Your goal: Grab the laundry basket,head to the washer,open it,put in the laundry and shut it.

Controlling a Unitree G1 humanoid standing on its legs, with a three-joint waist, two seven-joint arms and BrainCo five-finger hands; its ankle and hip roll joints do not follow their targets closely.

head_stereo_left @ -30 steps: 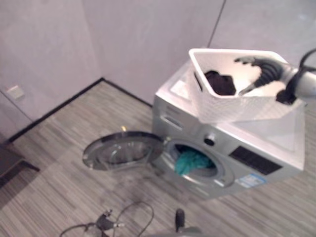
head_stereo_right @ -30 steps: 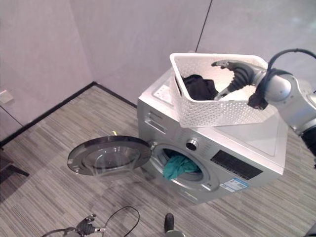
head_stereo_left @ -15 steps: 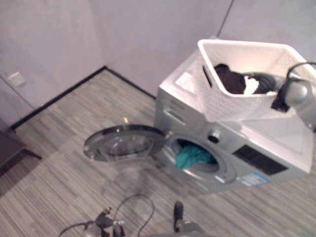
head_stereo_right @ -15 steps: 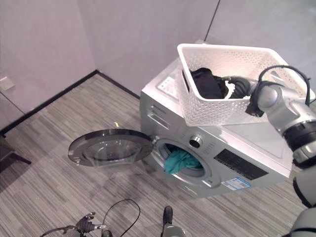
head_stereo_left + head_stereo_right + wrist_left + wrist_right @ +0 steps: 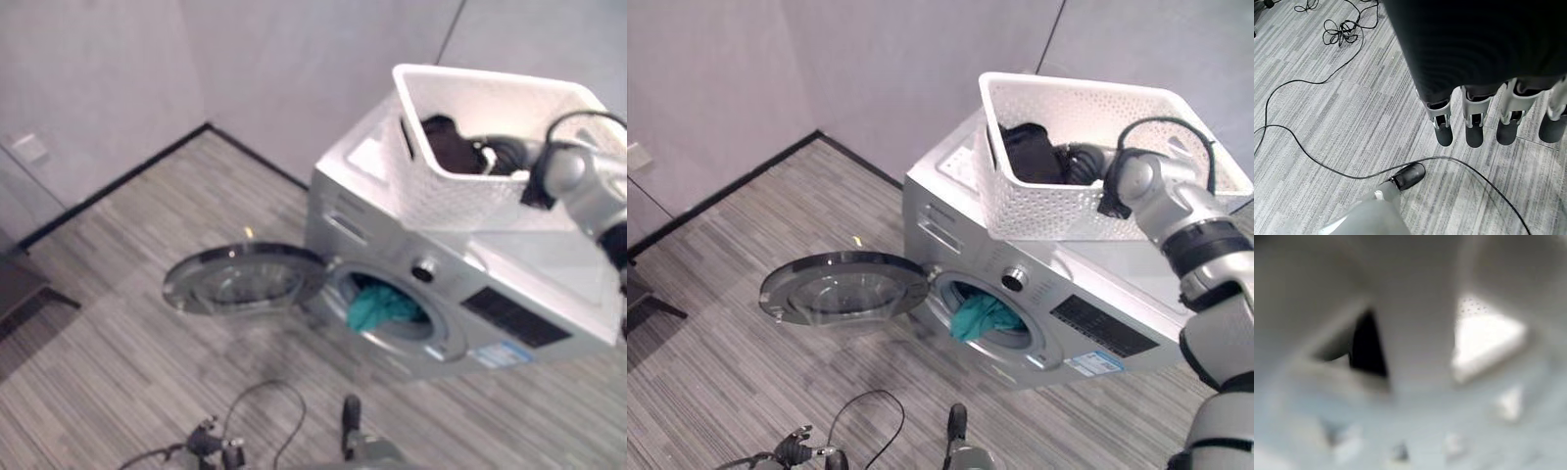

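The white perforated laundry basket (image 5: 1058,211) stands on top of the silver washer (image 5: 1117,279). A dark garment (image 5: 1027,154) lies in the basket's left end. My right hand (image 5: 1081,163) is down inside the basket, right against that garment. The washer's round door (image 5: 843,287) hangs wide open to the left. A teal cloth (image 5: 982,318) lies in the drum's mouth. My left hand (image 5: 1473,132) hangs over the striped floor, fingers straight, holding nothing.
The washer stands against a grey wall (image 5: 921,69), near a room corner with a dark skirting line (image 5: 725,191). A wall socket (image 5: 637,157) is at the far left. Striped grey carpet (image 5: 745,372) stretches in front of the open door.
My right hand has dropped from above the basket's rim down into the basket, up to the dark garment. The camera has shifted a little; washer and door stay put.
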